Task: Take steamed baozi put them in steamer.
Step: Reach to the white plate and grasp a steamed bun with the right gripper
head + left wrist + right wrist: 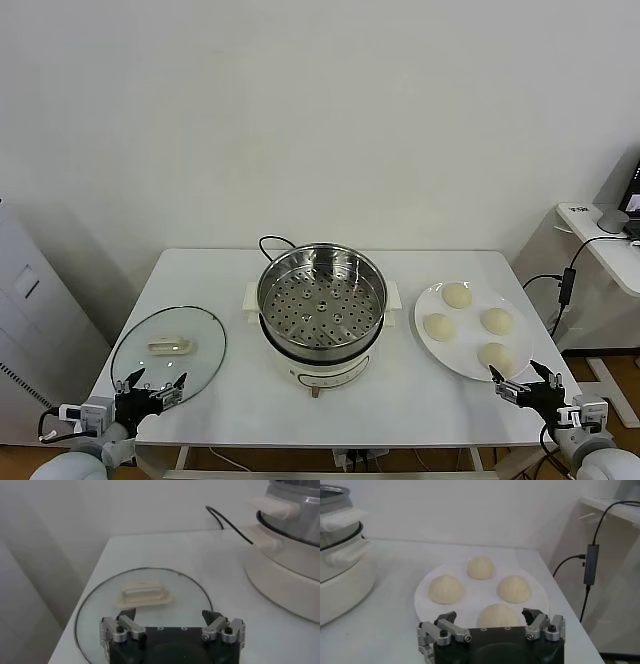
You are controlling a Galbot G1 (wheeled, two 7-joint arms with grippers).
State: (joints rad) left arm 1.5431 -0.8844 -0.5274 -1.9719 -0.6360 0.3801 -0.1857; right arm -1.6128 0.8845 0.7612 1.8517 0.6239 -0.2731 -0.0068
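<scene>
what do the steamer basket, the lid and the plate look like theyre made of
Steamer basket: shiny metal, likely stainless steel; mirror reflections, punched holes.
Lid: clear glass, table visible through it; cream handle, probably plastic.
Plate: matte white, ceramic or plastic; cannot tell which.

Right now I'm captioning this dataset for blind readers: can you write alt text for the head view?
An empty steamer stands mid-table, with four baozi on a white plate at its right and a glass lid lying flat at its left. The left gripper and right gripper wait open at the near edge.
</scene>
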